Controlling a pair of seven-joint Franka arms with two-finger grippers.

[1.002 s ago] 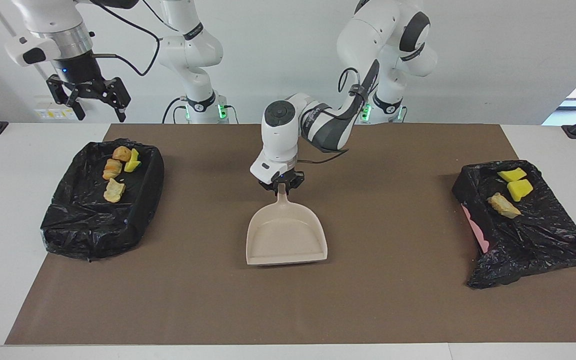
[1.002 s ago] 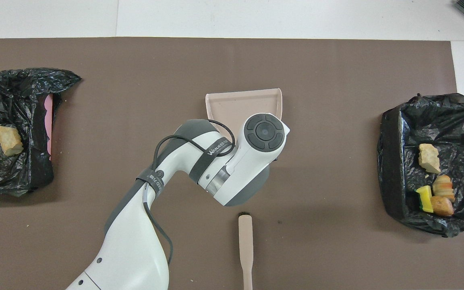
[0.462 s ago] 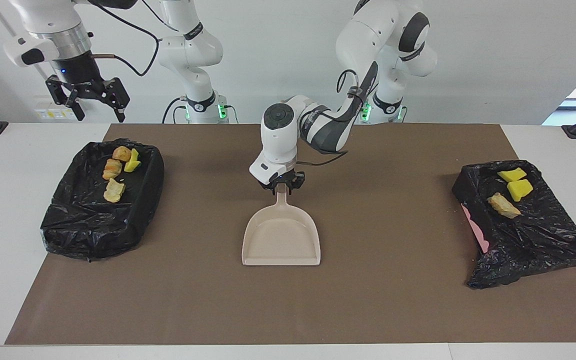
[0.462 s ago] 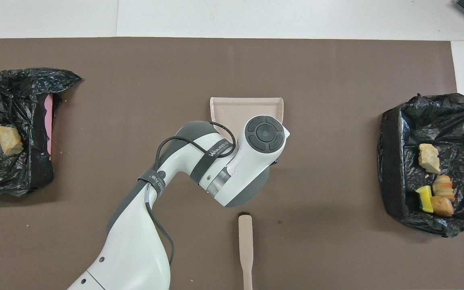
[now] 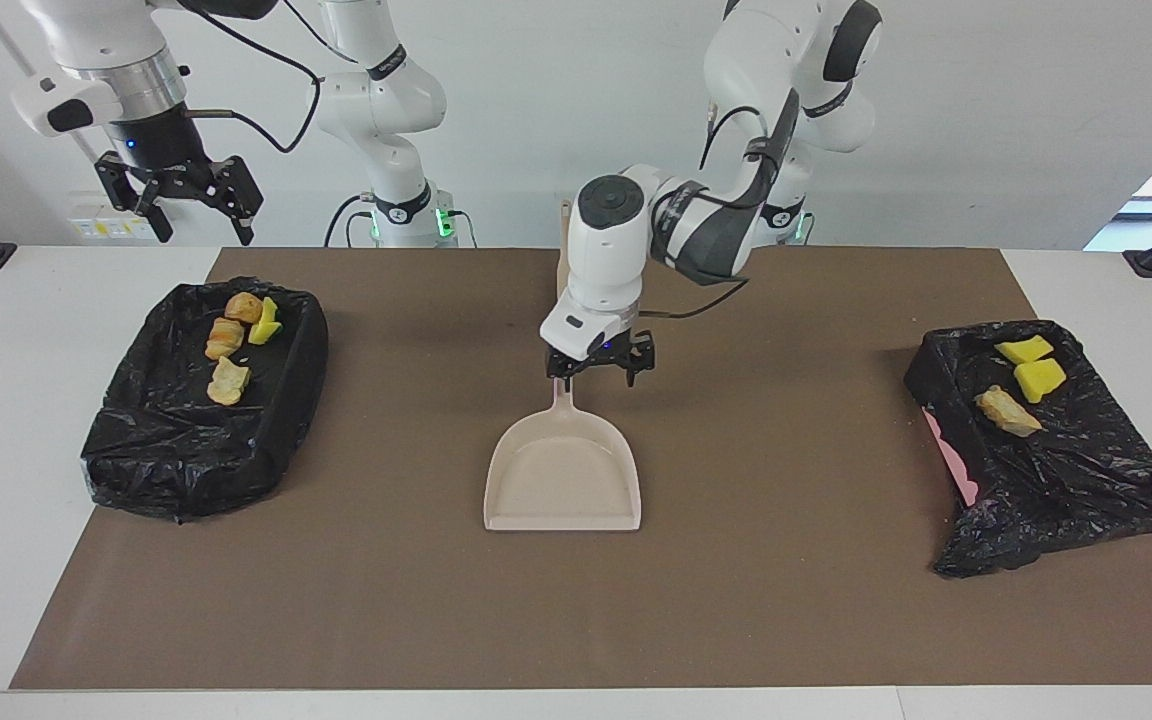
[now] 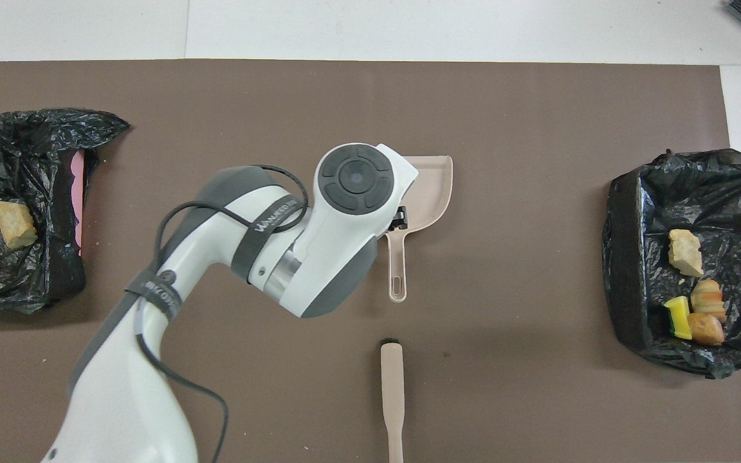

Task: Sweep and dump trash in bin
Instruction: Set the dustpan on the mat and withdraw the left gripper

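- Right gripper (image 5: 179, 205): jaws spread, empty, raised over the table edge by the black-lined bin (image 5: 136, 455) at the right arm's end
- That bin: four trash scraps (image 5: 228, 381), three tan-orange, one yellow
- Left gripper (image 5: 600, 368): jaws spread, empty, just above the beige dustpan's (image 5: 564, 475) handle; all scraps well apart from it
- Brush handle (image 6: 393, 392): one, nearer the robots than the dustpan
- Second black-lined bin (image 5: 1076, 490): three scraps (image 5: 1006, 410), two yellow, one tan

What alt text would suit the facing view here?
An empty beige dustpan lies mid-table on the brown mat, with the left tool open just above its handle. All scraps sit in two black-lined bins at the table's ends; the right tool waits open, raised near one bin.
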